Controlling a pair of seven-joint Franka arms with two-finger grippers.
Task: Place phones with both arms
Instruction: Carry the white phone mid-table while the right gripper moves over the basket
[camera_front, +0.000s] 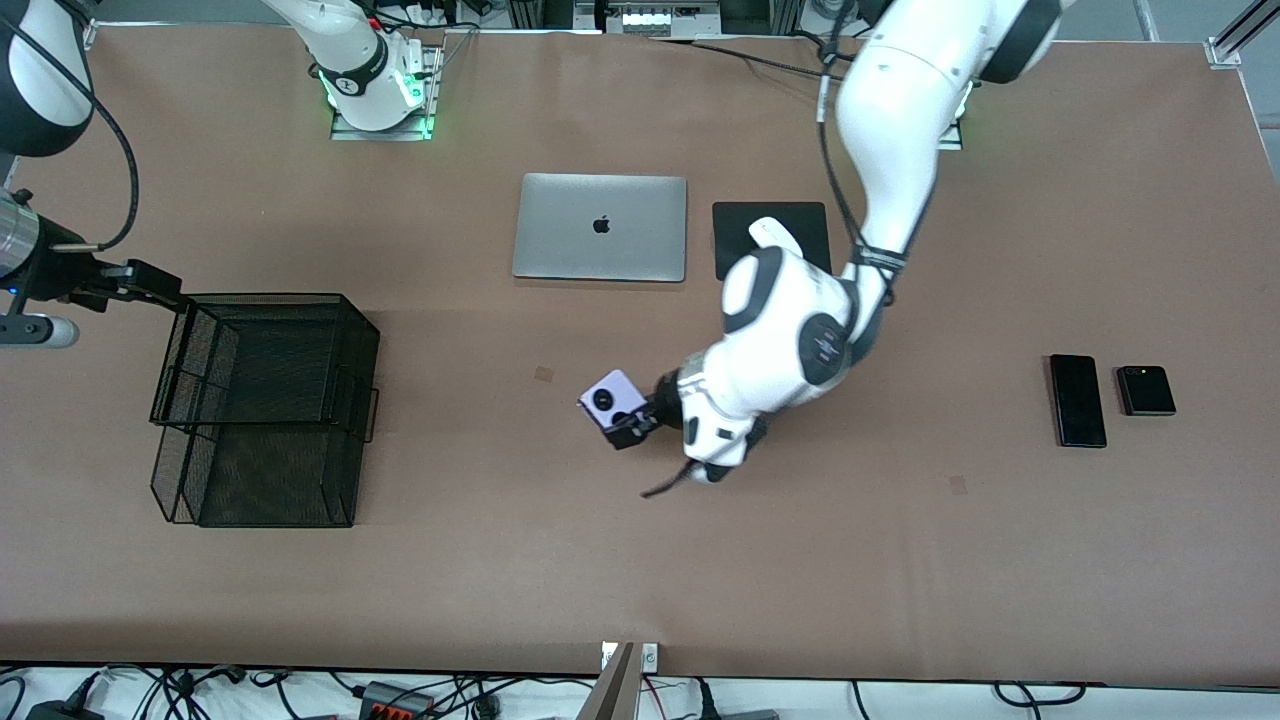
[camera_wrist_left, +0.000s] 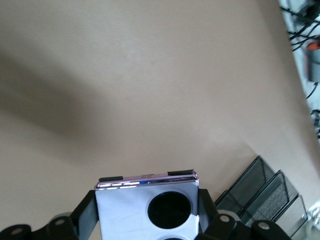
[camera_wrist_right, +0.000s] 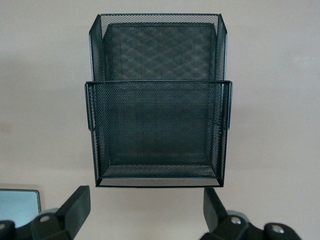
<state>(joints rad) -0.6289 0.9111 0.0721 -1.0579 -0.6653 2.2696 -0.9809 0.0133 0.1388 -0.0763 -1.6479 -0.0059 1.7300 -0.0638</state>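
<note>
Jaws spread wide, the right gripper (camera_wrist_right: 145, 212) waited by the mesh basket (camera_front: 265, 400); left gripper (camera_front: 640, 415) jaws pinched the lavender flip phone (camera_front: 614, 397) above mid-table, basket well off toward the right arm's end.

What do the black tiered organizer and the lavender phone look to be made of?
Tiered organizer: black wire mesh, likely coated metal; the table shows through its weave. Lavender phone, held in the left claw: matte pastel face, probably glass or plastic, with a shiny metallic-looking edge band in the left wrist view.
</note>
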